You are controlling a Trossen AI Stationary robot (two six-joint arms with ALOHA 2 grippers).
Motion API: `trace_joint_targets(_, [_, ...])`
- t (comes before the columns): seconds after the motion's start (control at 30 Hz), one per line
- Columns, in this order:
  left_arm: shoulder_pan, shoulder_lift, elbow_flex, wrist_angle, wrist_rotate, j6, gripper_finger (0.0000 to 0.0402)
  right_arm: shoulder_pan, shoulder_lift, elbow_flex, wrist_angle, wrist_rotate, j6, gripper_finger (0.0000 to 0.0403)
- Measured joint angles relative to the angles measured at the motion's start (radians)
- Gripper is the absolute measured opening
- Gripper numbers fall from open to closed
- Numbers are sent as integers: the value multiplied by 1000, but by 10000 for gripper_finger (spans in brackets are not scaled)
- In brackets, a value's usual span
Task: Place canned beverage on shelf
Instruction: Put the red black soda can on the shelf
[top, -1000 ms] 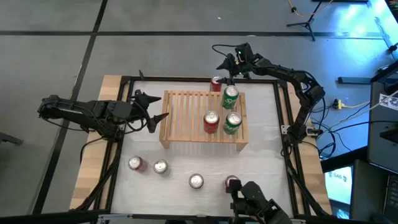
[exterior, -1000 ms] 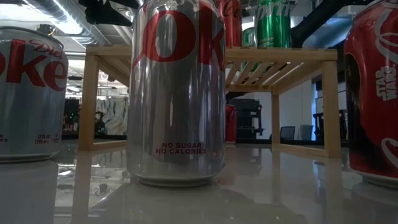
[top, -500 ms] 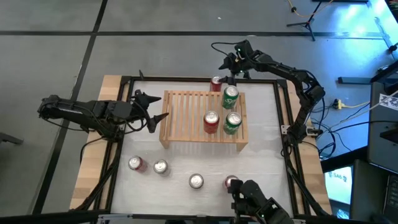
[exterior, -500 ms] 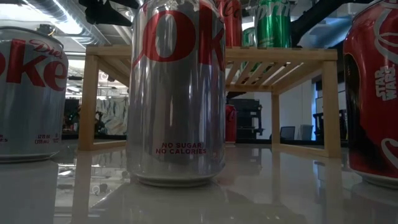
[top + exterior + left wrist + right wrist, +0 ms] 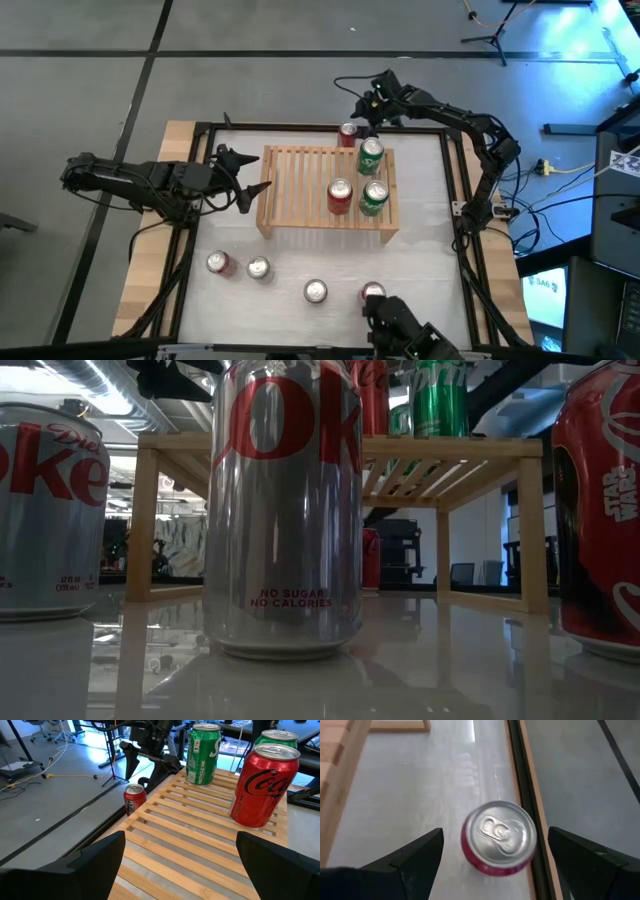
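Shelf [image 5: 328, 188] mid-tabletop [image 5: 300, 270], slatted top carrying one red can [image 5: 340, 196] and two green cans [image 5: 374, 197]. Right hand [image 5: 366, 108] spread, hovering above small red can [image 5: 501, 838] standing behind shelf's far edge, not touching. Left hand [image 5: 243, 176] spread, idle beside shelf's left end. Four more cans [image 5: 258, 267] in front of shelf.

silver can [image 5: 283, 510]: "OKE", "NO SUGAR NO CALORIES" | left silver can [image 5: 50, 510]: "Diet", "oke" | red can at right edge [image 5: 600, 510]: "STAR WARS" | red can on shelf [image 5: 262, 785]: "Coca-Cola" script | green can [image 5: 202, 754]: lettering unreadable
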Motion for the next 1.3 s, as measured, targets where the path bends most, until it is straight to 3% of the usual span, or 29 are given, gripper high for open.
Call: trace_joint_targets(1.3, [0, 0, 0, 0, 0, 0, 373, 13, 101, -2, 53, 17, 2, 353])
